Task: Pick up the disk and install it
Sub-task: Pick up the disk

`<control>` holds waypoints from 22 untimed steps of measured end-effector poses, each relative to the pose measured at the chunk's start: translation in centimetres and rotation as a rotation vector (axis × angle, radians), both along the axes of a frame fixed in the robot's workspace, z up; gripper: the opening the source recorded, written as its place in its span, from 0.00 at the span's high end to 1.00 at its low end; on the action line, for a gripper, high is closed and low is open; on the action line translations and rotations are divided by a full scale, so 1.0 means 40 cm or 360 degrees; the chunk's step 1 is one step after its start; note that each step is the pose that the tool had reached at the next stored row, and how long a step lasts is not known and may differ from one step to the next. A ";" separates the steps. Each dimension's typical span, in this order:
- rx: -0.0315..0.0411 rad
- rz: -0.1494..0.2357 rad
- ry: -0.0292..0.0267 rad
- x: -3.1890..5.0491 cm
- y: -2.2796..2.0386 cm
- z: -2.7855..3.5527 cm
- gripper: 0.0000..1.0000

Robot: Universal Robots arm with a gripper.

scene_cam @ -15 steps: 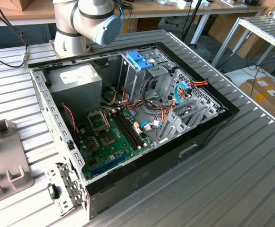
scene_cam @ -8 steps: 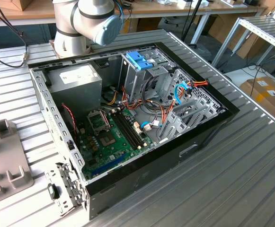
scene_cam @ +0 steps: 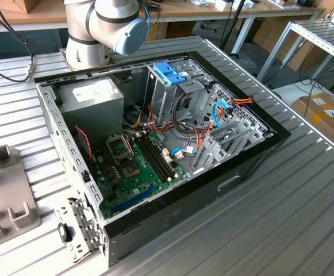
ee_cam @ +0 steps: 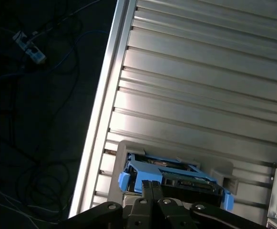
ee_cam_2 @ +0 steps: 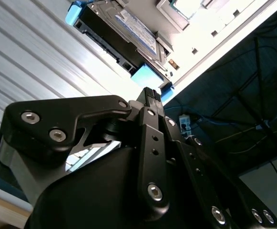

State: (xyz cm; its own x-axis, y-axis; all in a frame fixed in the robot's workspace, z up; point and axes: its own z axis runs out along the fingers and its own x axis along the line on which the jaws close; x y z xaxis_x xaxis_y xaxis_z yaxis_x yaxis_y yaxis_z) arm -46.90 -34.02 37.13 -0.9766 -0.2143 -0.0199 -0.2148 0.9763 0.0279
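Note:
In both wrist views the disk [ee_cam_2: 128,28] [ee_cam: 176,177] is a flat grey drive with blue plastic side rails and a pale label. It lies on a pale holder [ee_cam: 128,150] on the ribbed metal table. My gripper [ee_cam_2: 151,91] [ee_cam: 151,183] hangs over one blue-railed end of the disk, its black fingers pressed together with nothing between them. Whether the fingertips touch the disk, I cannot tell. In the exterior view the arm's base [scene_cam: 106,26] stands behind the open computer case [scene_cam: 230,184].
The case holds a tall metal cage with a blue plastic top [scene_cam: 169,73], a grey box with a white label [scene_cam: 92,95], a green board [scene_cam: 135,164] and loose cables. A grey fixture [scene_cam: 6,195] lies at the exterior view's left. The table edge [ee_cam: 105,95] runs beside the holder.

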 end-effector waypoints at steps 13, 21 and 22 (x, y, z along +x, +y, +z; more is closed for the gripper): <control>0.0000 0.0025 -0.00001 0.000 0.000 0.000 0.89; 0.0000 0.0101 0.00000 0.000 0.000 0.000 0.89; 0.0000 0.0121 -0.00001 0.000 0.000 0.000 0.89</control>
State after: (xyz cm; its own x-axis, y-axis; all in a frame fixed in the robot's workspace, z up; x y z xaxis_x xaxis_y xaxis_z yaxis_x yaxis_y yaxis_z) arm -46.90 -34.02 37.13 -0.9576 -0.2876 -0.0199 -0.2880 0.9572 0.0279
